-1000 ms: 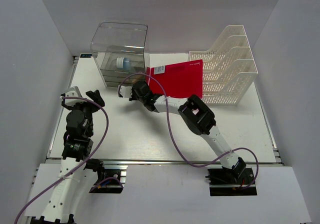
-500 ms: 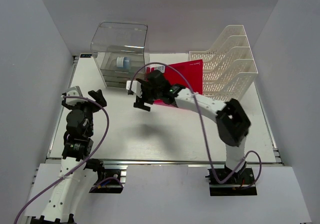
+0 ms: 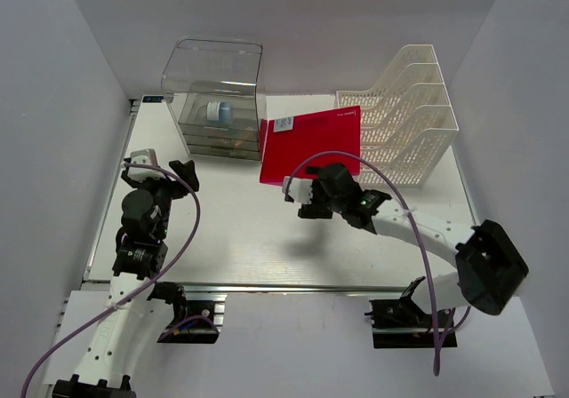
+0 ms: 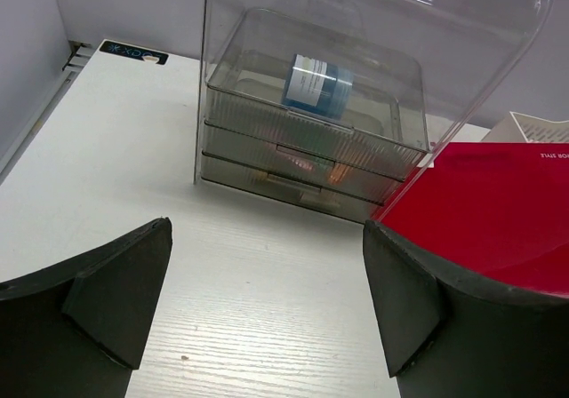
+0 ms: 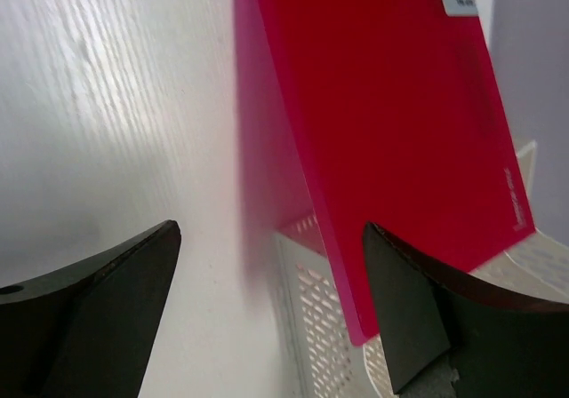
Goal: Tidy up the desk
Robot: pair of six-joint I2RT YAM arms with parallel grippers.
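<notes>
Red folder [image 3: 311, 145] leaned on the rack [image 3: 411, 118]; a careless sweep by the right gripper [image 3: 302, 200], spread empty like the left gripper [image 3: 162, 169], could topple it.

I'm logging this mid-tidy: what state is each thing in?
left gripper: open, empty.
right gripper: open, empty.
file rack: upright.
red folder: leaning on the file rack, unheld.
drawer box: drawers shut, jar in top compartment.
</notes>
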